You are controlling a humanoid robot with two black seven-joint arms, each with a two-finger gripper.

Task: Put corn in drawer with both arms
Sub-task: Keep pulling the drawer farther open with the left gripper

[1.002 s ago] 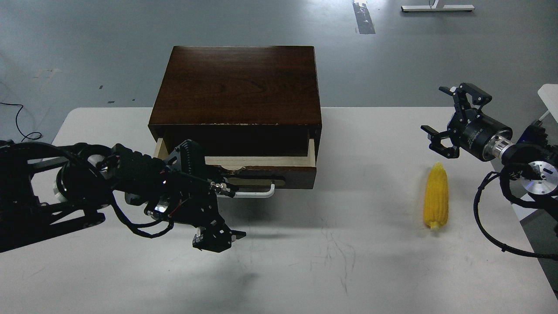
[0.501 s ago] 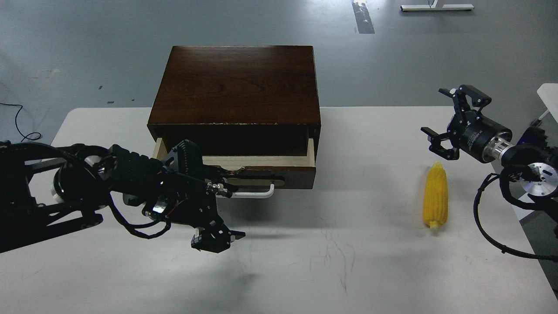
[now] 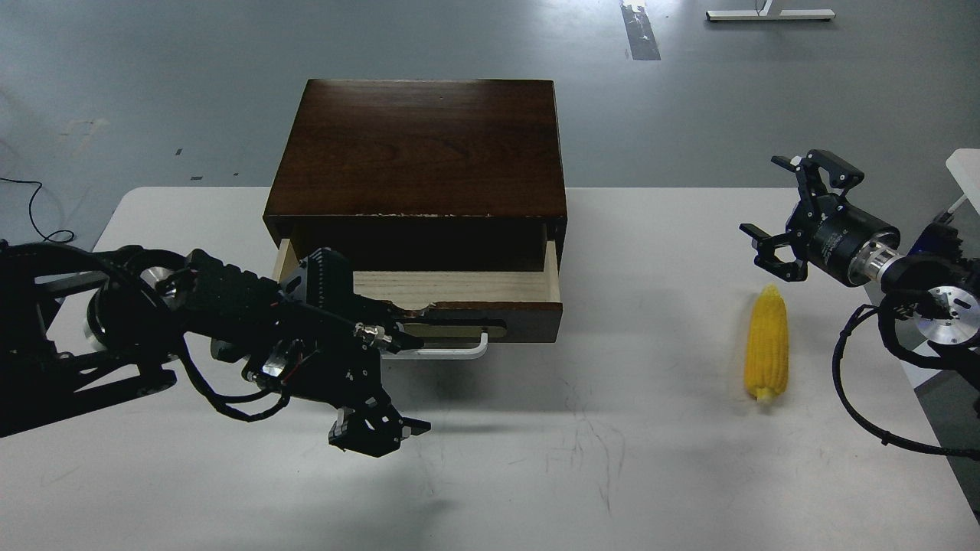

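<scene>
Below the spread fingers of the right gripper (image 3: 781, 210), apart from them, the corn (image 3: 766, 354) lies on the white table (image 3: 651, 459) with its pointed tip toward them. Beyond the left gripper (image 3: 375, 432), the drawer (image 3: 452, 287) of the dark wooden box (image 3: 417, 145) stands partly open, pale wood showing inside, its white handle (image 3: 452, 353) just past the left arm's wrist. The left fingers are spread open; they grasp nothing visible.
</scene>
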